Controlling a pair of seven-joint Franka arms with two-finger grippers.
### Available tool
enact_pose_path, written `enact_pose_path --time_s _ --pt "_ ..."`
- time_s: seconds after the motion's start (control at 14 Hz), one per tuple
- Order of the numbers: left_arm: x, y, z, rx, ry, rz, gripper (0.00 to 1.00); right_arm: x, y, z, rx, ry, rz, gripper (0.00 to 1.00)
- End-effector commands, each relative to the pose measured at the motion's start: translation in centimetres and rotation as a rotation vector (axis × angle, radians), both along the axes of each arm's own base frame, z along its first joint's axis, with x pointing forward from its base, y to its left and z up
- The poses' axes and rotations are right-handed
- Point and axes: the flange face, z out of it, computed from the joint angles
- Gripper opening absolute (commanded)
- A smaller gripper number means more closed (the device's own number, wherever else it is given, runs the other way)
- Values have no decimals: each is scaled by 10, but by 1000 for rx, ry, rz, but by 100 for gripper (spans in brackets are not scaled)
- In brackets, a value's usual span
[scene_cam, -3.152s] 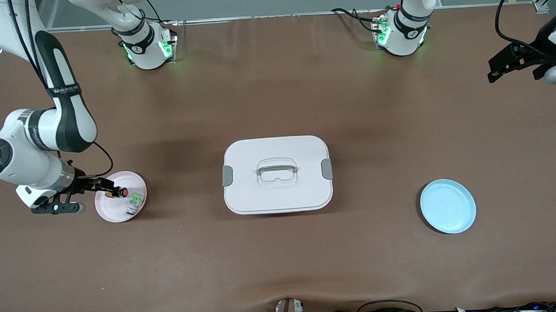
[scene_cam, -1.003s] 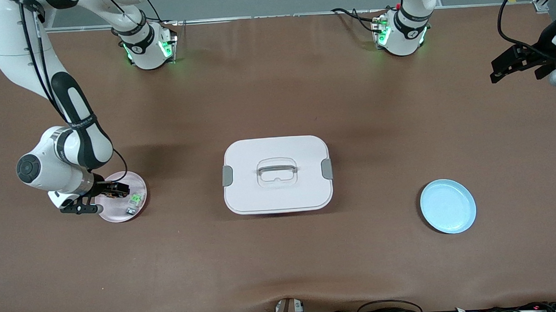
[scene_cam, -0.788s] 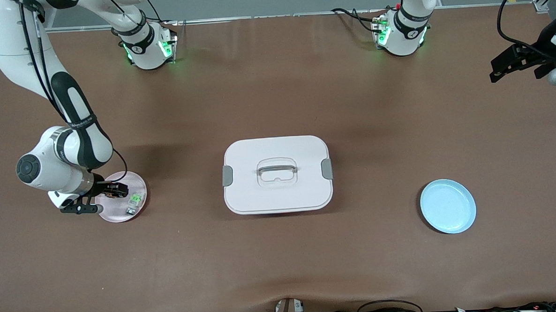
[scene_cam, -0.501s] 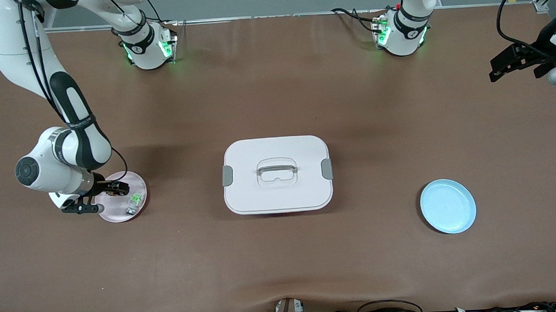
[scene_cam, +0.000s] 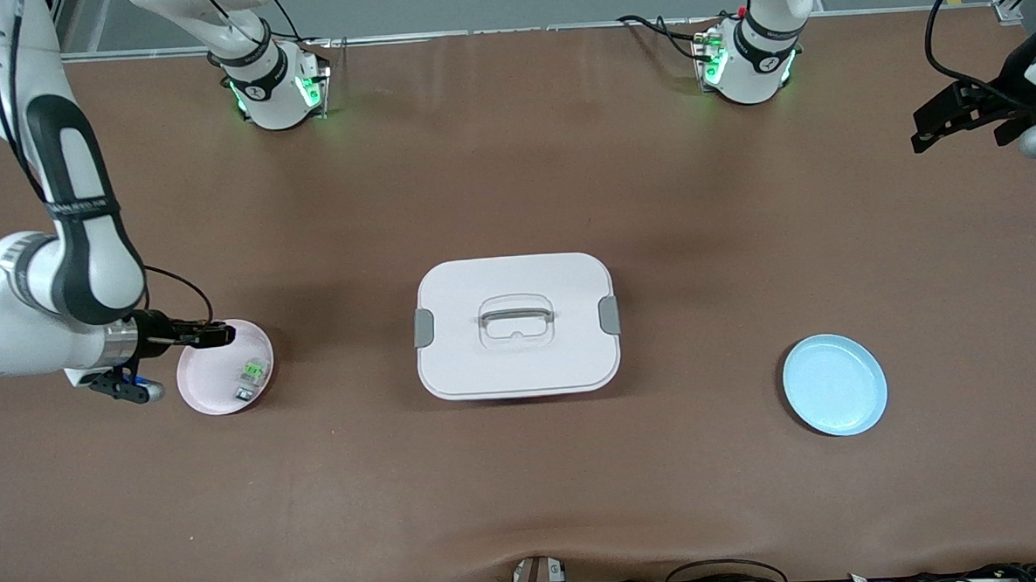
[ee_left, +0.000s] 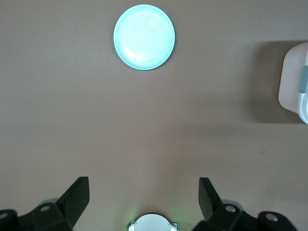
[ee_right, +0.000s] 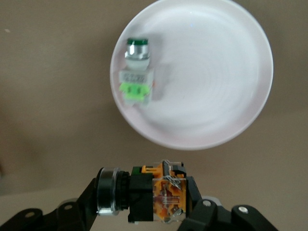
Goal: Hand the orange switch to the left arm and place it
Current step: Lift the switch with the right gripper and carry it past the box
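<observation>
Orange switch is held clamped in the right gripper, lifted above the pink plate at frame left; handover past the box remains, left gripper waiting spread wide and empty at upper right.

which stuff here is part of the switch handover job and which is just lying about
In the job: orange switch clamped in the right gripper above the pink plate; left gripper, open, waiting; white box to avoid; blue plate, likely where the switch goes.
Lying about: green switch on the pink plate.
</observation>
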Motion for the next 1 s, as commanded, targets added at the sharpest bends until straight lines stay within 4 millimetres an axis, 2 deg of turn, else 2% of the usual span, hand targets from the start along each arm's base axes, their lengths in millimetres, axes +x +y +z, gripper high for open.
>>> enact_pose_path --time_s 0.0,0.29,0.36,0.5,0.72,0.93 --pt "-10 0 7 9 -10 -8 100 -2 58 65 -25 69 -112 0" --pt "-8 -4 6 0 -8 -3 100 -4 155 142 -93 154 -255 0" --pt "-8 -5 5 -1 -8 -8 100 -6 181 152 -112 160 -286 0" --pt "-8 -6 7 -4 -15 -23 100 -10 218 171 -80 197 -387 0" --pt "-6 -10 6 -11 -14 -34 100 -18 270 196 -68 223 -478 0" --pt "-1 -16 14 -73 -29 -39 100 -18 299 223 -5 282 -617 0"
